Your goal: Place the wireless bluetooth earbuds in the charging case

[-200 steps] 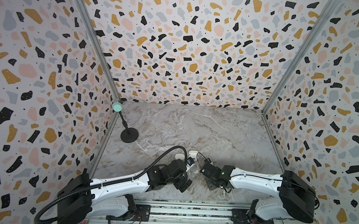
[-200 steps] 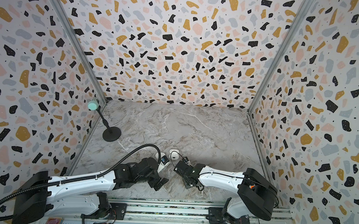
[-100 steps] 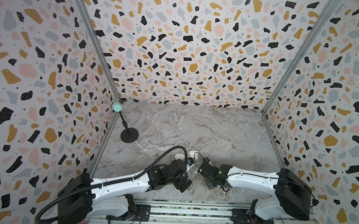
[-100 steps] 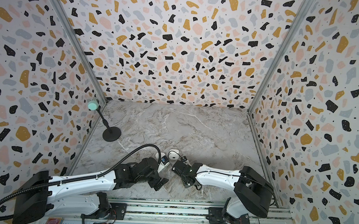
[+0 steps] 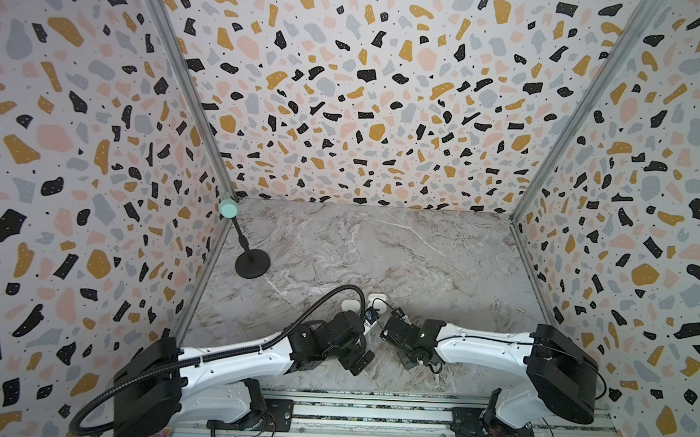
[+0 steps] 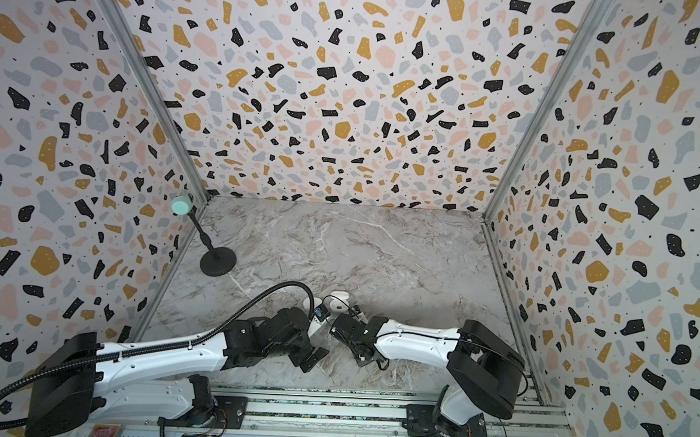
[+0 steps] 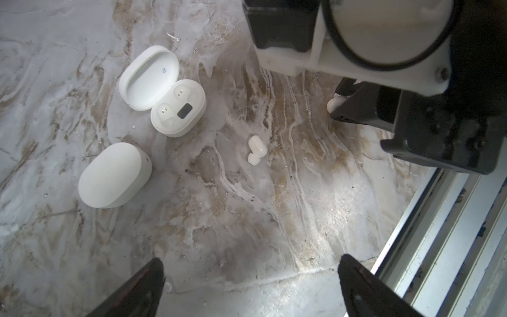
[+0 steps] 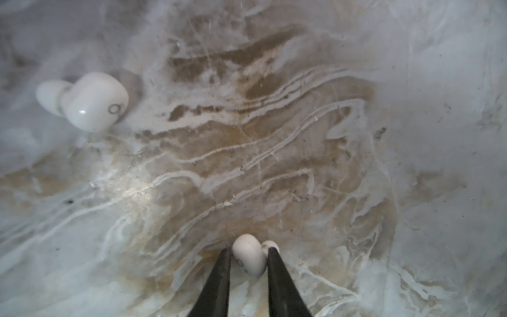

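White earbuds (image 7: 257, 149), white charging case (image 7: 162, 90), grey-brown marbled tabletop (image 7: 247, 219), terrazzo-patterned walls (image 5: 347, 103)

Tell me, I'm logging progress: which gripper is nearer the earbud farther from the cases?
Right. The right gripper is part open around the earbud; the left gripper hangs open, apart from it.

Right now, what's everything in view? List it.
open case: one, white, on the marble, lid flipped back, both sockets empty
closed case: one, white, beside the open case
loose earbud: one, white, on the marble, apart from the cases
second earbud: one, white, between the right fingers
stand: one, black with mint top, table's left edge
table: one, grey-brown marble
left gripper: black fingers, open, empty
right gripper: black fingers, part open around second earbud
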